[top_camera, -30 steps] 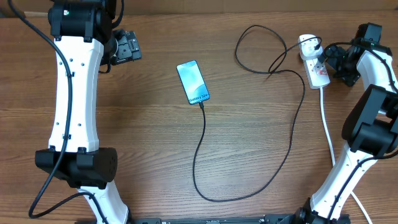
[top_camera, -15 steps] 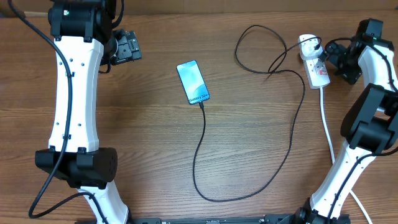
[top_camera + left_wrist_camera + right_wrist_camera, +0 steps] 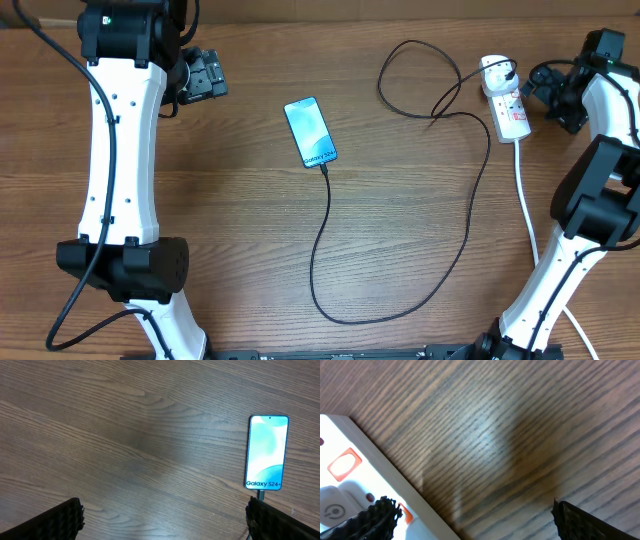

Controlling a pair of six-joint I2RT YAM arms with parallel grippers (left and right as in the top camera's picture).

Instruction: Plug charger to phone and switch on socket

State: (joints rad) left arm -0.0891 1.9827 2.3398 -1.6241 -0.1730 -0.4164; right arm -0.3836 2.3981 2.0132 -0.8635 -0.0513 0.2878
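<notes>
The left claw [image 3: 203, 76] is held spread wide over the bare worktop [image 3: 230, 230] at the far left, with its fingertips [image 3: 65, 519] well apart and nothing gripped. The phone [image 3: 310, 132] is laid flat to its right, well apart from it, with the screen lit. The charger [image 3: 329, 200] is plugged into the phone's near short end. Its cable is looped across the worktop to an adapter [image 3: 495, 68] seated in the far end of the socket [image 3: 512, 115]. The right claw [image 3: 552, 98] is held just right of the socket, spread and pinching nothing; whether it touches the socket cannot be told.
</notes>
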